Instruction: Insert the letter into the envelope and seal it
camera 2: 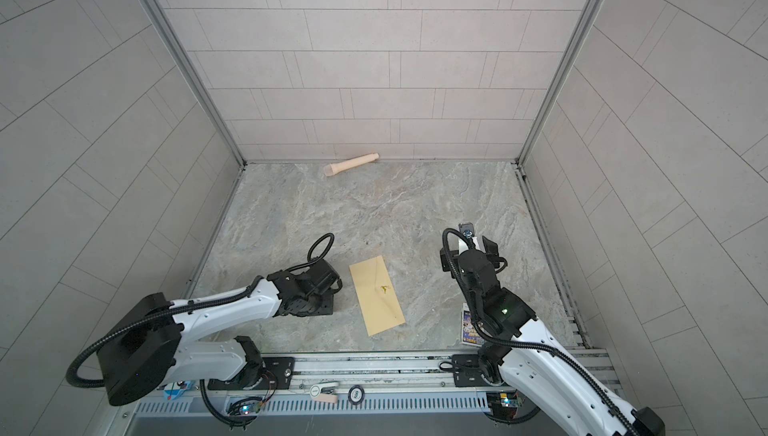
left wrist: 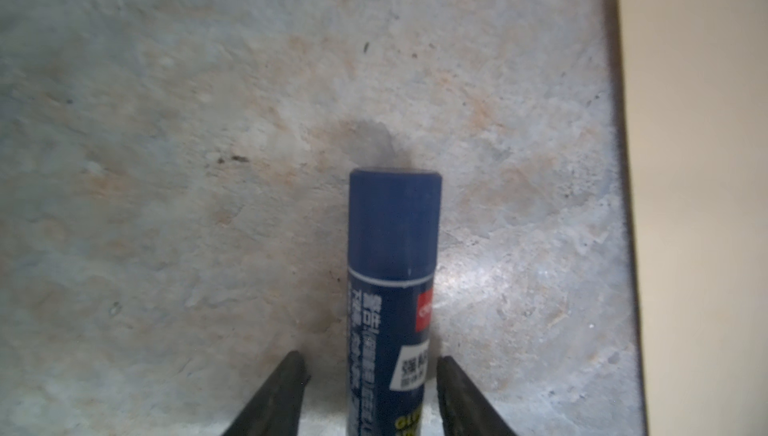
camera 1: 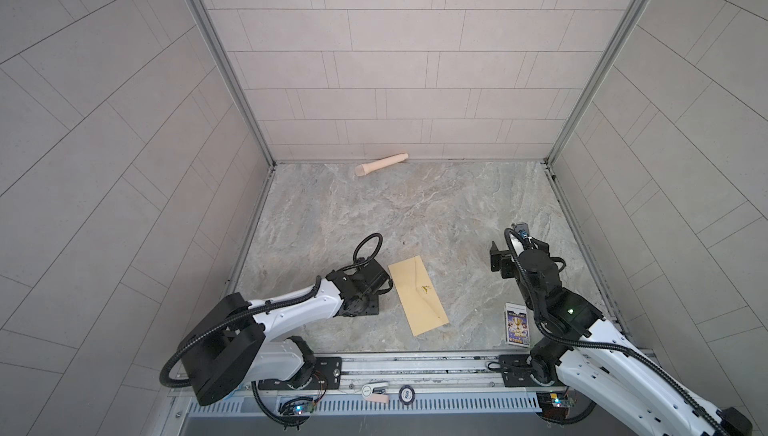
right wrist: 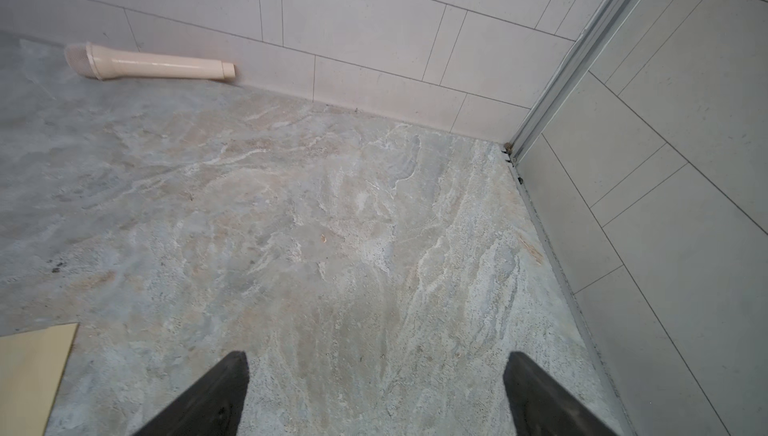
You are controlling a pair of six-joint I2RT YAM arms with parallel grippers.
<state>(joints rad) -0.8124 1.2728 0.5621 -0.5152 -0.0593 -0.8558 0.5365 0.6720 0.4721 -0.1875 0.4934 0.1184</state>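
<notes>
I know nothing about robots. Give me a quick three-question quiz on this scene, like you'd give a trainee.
1. True or false: the envelope lies on the table with its flap standing up, open.
2. What sits between the fingers of the left gripper? A: a blue glue stick. B: a pencil. C: a spoon.
3. Fill in: the jaws of the right gripper are ___, with only bare table between them.

Key: 1 false, the flap lies folded flat. 2 A, with a gap on either side of it. 3 open.
</notes>
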